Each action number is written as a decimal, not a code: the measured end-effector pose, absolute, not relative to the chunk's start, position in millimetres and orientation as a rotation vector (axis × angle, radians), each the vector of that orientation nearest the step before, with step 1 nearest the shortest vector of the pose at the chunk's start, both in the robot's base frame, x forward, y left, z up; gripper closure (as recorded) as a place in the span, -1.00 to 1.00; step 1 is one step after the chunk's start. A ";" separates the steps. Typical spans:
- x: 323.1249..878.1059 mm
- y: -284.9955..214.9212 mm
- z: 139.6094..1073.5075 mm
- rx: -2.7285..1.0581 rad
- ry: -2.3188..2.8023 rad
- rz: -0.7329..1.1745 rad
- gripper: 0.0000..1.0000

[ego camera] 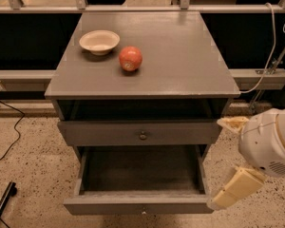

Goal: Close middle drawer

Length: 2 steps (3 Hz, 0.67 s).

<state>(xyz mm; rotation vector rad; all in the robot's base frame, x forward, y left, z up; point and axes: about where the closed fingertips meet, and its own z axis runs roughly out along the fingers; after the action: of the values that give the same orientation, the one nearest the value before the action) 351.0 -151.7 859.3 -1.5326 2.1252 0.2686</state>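
The middle drawer [137, 205] is pulled far out of the grey cabinet. Its low front panel has a tiny pale knob [143, 212], and its deep grey box is empty. Above it, the taller-fronted drawer [138, 133] with a dark round knob stands slightly out. My gripper [217, 164] is at the right of the cabinet, beside the middle drawer's right front corner. It is open, with one cream finger [233, 123] near the upper drawer's right end and the other finger [233, 191] by the middle drawer's front corner. It holds nothing.
A pale bowl [99, 41] and a red apple [130, 58] sit on the cabinet top [180, 56]. A white cable [268, 56] hangs at the right. A black cable and a dark leg lie on the speckled floor [28, 165] at the left.
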 end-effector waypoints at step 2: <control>354.3 -154.3 837.5 -1.519 2.094 0.266 -1.00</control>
<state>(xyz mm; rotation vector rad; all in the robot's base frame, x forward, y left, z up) 354.3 -154.3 837.5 -1.5187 2.0938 0.2661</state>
